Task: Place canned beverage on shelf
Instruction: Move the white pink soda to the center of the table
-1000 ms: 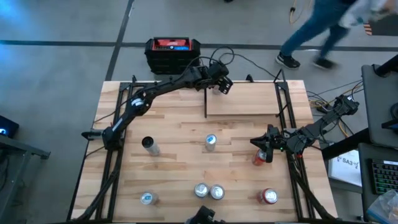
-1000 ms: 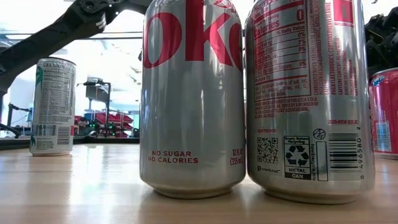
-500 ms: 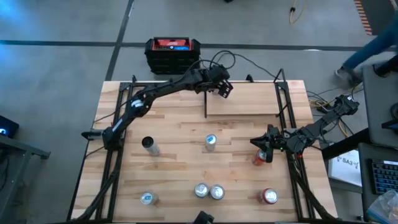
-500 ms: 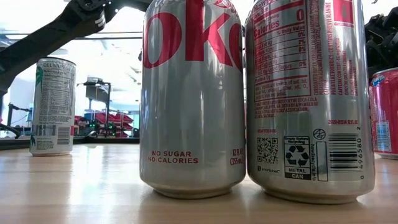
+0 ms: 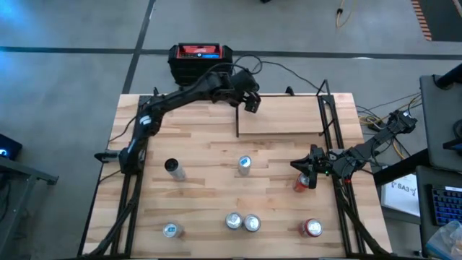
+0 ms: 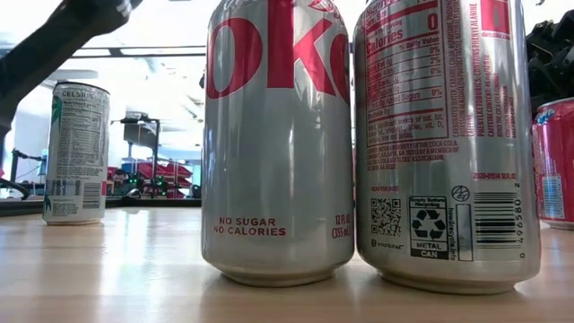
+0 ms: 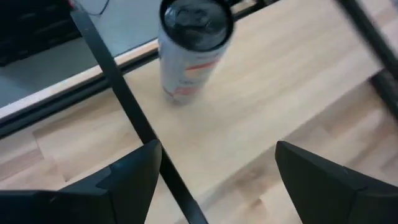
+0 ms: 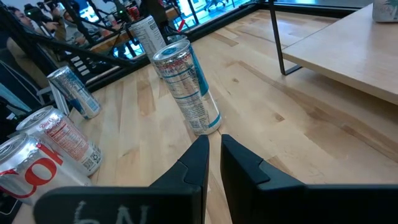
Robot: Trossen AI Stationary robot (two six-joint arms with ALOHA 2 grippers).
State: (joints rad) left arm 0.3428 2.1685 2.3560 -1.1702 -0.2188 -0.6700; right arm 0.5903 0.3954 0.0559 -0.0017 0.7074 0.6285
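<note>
A silver can (image 7: 193, 50) with a dark top stands upright on the shelf (image 5: 289, 119), a light wood board with black rods, near its far left corner; it also shows far off in the right wrist view (image 8: 385, 11). My left gripper (image 7: 214, 186) hovers open above and short of that can, touching nothing, and covers it in the high view (image 5: 249, 100). My right gripper (image 8: 211, 165) is shut and waits at the table's right side (image 5: 299, 170), beside a red can (image 5: 299, 185).
Loose cans stand on the tabletop: a silver one with a black top (image 5: 172, 167), a silver-blue one (image 5: 244, 165), two silver ones (image 5: 242, 221) near the front, another (image 5: 171, 230) at front left, a red one (image 5: 312, 228) at front right. A black and red box (image 5: 201, 61) sits beyond the far edge.
My left gripper has risen and drawn back from the shelf toward the table's far left, staying open; the arm has lifted almost out of the low view. The can on the shelf stays upright where it was.
</note>
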